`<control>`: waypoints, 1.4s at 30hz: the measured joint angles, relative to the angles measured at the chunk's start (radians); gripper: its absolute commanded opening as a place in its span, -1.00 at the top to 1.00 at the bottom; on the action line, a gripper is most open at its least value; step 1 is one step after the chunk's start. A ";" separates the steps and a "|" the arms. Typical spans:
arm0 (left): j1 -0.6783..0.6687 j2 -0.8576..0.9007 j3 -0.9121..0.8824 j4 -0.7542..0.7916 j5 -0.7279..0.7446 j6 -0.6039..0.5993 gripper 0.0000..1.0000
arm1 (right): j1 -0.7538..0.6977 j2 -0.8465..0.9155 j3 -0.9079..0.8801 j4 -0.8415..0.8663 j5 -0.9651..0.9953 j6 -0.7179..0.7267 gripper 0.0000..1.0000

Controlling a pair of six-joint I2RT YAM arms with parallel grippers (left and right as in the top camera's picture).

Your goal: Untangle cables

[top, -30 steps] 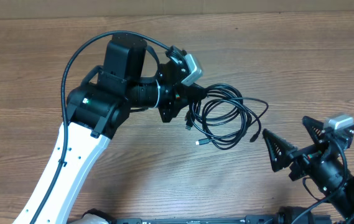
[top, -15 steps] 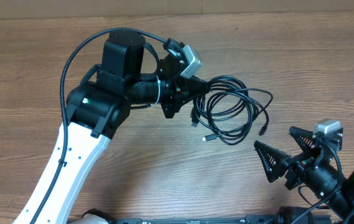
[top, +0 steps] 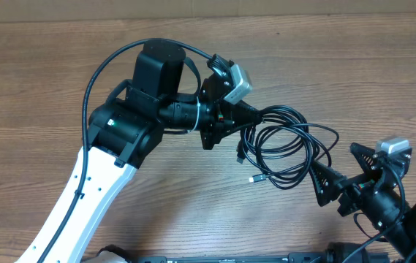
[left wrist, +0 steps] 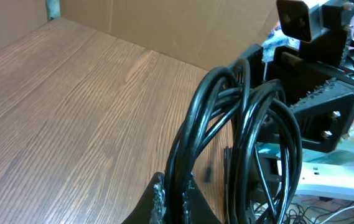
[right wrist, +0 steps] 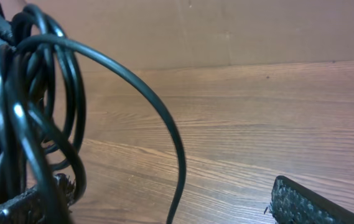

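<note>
The cables [top: 289, 146] are a tangled bundle of thin black loops hanging over the table's middle, with small plug ends [top: 254, 178] dangling at its lower left. My left gripper [top: 250, 117] is shut on several strands at the bundle's left side. In the left wrist view its jaws [left wrist: 177, 198] pinch those cables [left wrist: 192, 134]. My right gripper [top: 333, 156] stands open at the bundle's right edge. In the right wrist view one cable loop [right wrist: 175, 155] hangs between its wide-apart fingers [right wrist: 310, 205], touching neither. The rest of the bundle [right wrist: 27, 106] crowds its left finger.
The wooden table [top: 61, 80] runs under both arms. A cardboard wall [left wrist: 164, 25] stands along the far edge. The left arm's thicker black wire [top: 101, 69] arcs above its white link [top: 83, 197]. The right arm's body [top: 405, 219] sits at the near right corner.
The left gripper has carried the bundle to the right. The right gripper dipped toward the near edge, then came back up, and the bundle's outer loop now hangs between its open fingers.
</note>
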 measured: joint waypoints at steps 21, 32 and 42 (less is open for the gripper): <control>-0.046 0.000 0.000 -0.004 -0.004 0.000 0.92 | 0.000 0.109 0.000 0.006 0.450 0.018 -1.00; -0.045 0.000 0.000 -0.055 -0.143 0.000 0.92 | 0.000 0.109 0.000 0.006 0.551 0.095 -1.00; -0.045 0.000 0.000 -0.082 -0.320 -0.031 0.92 | 0.000 0.109 0.000 -0.037 0.292 0.122 -1.00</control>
